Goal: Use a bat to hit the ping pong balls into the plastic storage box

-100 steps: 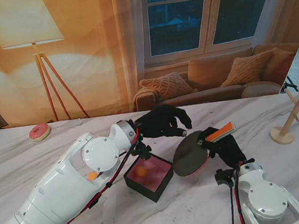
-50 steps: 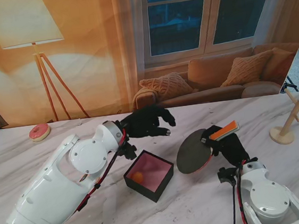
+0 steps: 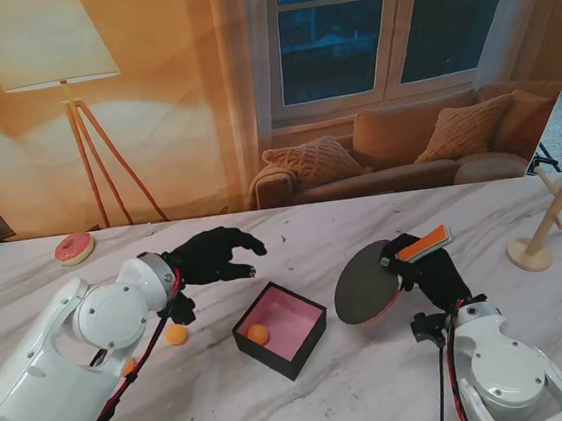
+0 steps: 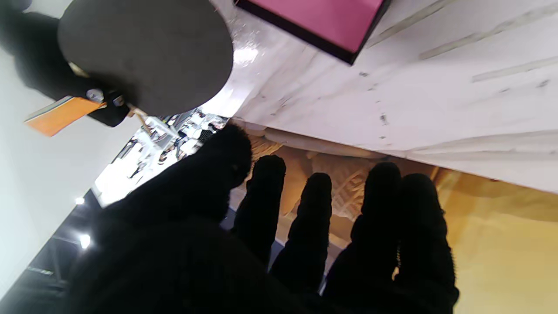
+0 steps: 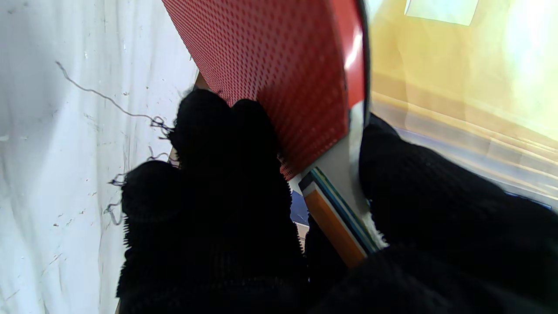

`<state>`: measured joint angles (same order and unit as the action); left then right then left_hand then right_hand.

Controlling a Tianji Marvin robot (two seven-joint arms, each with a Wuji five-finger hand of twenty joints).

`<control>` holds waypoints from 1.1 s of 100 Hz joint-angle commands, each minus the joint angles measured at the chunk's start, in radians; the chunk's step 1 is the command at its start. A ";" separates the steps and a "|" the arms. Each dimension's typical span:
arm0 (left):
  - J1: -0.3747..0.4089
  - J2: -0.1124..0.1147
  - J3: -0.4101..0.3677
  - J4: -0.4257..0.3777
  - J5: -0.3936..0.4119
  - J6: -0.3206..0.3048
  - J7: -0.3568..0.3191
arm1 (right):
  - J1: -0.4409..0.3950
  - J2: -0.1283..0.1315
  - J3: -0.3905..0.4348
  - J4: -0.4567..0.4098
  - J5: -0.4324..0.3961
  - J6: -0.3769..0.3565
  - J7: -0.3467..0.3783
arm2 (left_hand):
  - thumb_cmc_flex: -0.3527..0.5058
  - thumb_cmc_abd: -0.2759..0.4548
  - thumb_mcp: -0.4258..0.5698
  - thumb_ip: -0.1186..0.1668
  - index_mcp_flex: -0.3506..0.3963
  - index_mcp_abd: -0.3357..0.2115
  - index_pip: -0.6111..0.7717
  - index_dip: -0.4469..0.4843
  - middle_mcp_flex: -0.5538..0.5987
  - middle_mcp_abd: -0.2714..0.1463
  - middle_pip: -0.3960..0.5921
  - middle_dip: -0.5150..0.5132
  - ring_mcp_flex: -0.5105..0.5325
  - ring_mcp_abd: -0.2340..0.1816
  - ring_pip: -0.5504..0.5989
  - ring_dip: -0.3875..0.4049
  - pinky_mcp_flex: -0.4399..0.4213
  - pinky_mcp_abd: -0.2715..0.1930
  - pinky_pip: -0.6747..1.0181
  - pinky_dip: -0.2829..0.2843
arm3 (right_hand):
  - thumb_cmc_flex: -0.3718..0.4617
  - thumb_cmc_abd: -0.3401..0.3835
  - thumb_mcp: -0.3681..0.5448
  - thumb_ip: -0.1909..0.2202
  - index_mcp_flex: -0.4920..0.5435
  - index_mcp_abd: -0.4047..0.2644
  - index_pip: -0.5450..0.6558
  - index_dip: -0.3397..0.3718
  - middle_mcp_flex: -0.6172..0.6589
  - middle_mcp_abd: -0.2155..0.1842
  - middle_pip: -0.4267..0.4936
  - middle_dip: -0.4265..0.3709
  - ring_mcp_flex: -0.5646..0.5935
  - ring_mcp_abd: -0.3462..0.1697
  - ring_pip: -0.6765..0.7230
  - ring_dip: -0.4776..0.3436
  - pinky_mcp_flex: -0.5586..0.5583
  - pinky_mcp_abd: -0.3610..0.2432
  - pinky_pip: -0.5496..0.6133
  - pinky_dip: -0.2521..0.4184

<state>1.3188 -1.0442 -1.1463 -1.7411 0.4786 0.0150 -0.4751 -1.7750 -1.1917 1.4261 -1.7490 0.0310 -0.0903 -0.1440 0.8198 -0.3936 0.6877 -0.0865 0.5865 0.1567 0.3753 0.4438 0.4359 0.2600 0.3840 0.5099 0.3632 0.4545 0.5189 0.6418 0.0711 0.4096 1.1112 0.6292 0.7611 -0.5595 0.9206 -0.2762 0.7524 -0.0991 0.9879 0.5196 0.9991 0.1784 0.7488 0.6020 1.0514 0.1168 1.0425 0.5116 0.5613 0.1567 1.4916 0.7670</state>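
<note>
At the far left of the marble desk (image 3: 522, 205), toward ten o'clock from the box, a pink donut (image 3: 74, 248) lies alone near the far edge. Next comes the left hand (image 3: 211, 258), black-gloved, held over the desk with its fingers (image 4: 316, 205) spread and nothing in them — the left wrist view shows all five reaching out into open air. Just nearer to me than that wrist, one orange ping pong ball (image 3: 176, 334) rests on the desk at about nine o'clock from the plastic storage box (image 3: 280, 329), apart from it; another orange spot shows under the white forearm, though I cannot tell what it is. The box itself is a dark-walled square tray with a pink floor, sitting cornerwise near the middle of the desk, and a second ball (image 3: 259, 334) lies inside it against the left corner. At roughly two o'clock from the box, the bat (image 3: 369, 284) is tilted with its dark face toward the stand camera and its lower edge well above the desk, clear of the box. The right hand (image 3: 430, 273) is wrapped tight around the orange-edged handle — in the right wrist view the red pimpled face rises out of the gloved fingers (image 5: 226, 144). At the far right, near three o'clock, stands a small wooden branched rack (image 3: 542, 223).
</note>
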 commanded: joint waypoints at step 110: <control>0.220 0.036 -0.135 0.096 0.229 0.112 -0.036 | -0.010 -0.001 0.026 -0.011 -0.018 -0.021 0.006 | -0.048 0.009 -0.064 0.036 -0.242 -0.046 -0.146 -0.033 -0.268 -0.030 -0.050 0.072 -0.180 -0.063 0.000 0.109 -0.066 0.012 -0.033 0.084 | 0.093 0.115 0.060 0.046 0.059 0.008 0.038 0.015 0.001 -0.057 0.043 0.008 0.006 -0.063 0.027 0.012 -0.004 -0.046 0.028 0.007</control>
<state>1.5290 -1.0050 -1.2844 -1.6714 0.7088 0.1172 -0.5098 -1.7856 -1.1903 1.4485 -1.7611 0.0149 -0.1150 -0.1456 0.7991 -0.3604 0.5786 -0.0766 0.3733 0.1420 0.2289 0.4122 0.2005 0.2346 0.3288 0.5487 0.2190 0.4039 0.4810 0.7157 0.0000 0.4315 1.0363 0.6854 0.7611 -0.5545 0.9167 -0.2762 0.7525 -0.0991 0.9947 0.5236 0.9991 0.1784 0.7504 0.6020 1.0514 0.1168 1.0444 0.5116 0.5612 0.1566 1.4919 0.7670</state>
